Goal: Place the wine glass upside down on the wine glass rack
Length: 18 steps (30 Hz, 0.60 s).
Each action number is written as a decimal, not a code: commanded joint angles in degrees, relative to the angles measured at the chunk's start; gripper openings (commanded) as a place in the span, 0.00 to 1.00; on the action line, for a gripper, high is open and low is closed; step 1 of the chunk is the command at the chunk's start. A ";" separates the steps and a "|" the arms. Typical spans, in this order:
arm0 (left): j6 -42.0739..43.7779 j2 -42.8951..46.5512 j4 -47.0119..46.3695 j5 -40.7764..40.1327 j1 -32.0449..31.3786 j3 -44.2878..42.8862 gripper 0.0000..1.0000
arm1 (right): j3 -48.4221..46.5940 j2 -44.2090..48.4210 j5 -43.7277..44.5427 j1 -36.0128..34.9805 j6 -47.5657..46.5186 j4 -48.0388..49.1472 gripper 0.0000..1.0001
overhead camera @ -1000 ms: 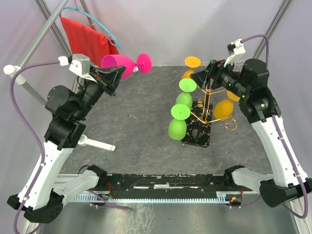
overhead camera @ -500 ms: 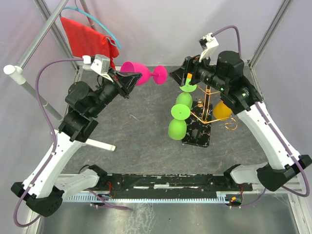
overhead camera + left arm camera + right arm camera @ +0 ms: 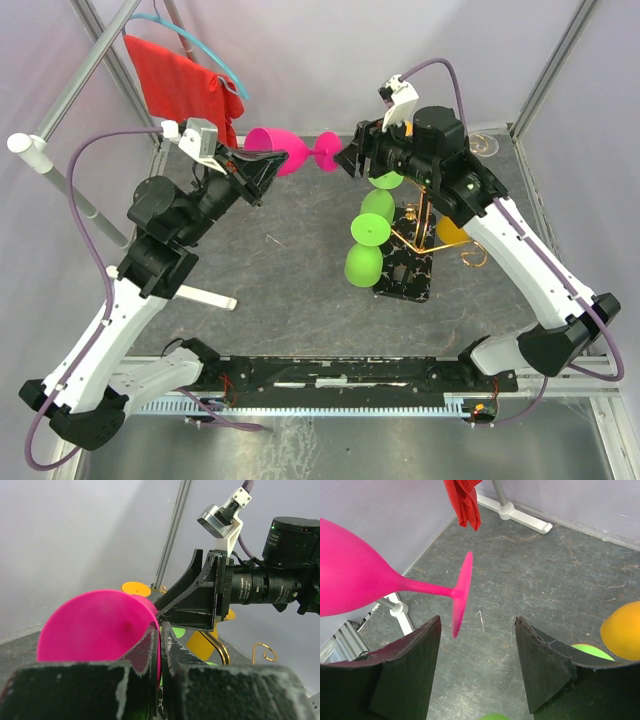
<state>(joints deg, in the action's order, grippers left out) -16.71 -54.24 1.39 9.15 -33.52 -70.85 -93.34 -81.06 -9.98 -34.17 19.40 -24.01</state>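
A pink wine glass (image 3: pixel 278 152) lies on its side in the air, foot pointing right. My left gripper (image 3: pixel 262 166) is shut on the bowl's rim, with a fingertip on each side of the wall in the left wrist view (image 3: pixel 161 632). My right gripper (image 3: pixel 348 160) is open. In the right wrist view the glass's foot (image 3: pixel 462 592) dips between the fingers of that gripper (image 3: pixel 477 625), not touching it. The wine glass rack (image 3: pixel 424 215), gold wire on a black base (image 3: pixel 405 272), stands below my right arm.
Two green glasses (image 3: pixel 366 246) and two orange glasses (image 3: pixel 455 228) hang upside down on the rack. A red cloth (image 3: pixel 180 80) hangs on a hanger at the back left. A white stand foot (image 3: pixel 197 293) lies on the grey mat at the left.
My left arm carried the pink glass to the right. My right gripper swung left from over the rack and now faces the glass's foot, still open.
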 commanded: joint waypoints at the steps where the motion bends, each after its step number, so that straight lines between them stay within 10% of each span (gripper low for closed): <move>1: -1.95 1.10 -4.42 -0.36 -0.24 0.45 0.03 | -2.19 -0.33 0.39 -0.75 -0.68 3.56 0.66; 15: -3.42 0.74 -7.24 -0.25 -0.31 1.94 0.03 | -3.95 -2.84 -0.59 -2.09 -2.02 3.72 0.15; 18: -3.26 0.82 -7.20 -0.60 -0.34 2.53 0.18 | -3.93 -2.53 0.81 -2.07 -2.63 3.33 0.01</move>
<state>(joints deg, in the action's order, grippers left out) -17.78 -53.98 -1.10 9.13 -33.52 -68.47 -94.54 -84.20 -10.44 -36.16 19.16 -22.57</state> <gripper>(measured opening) 0.075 0.064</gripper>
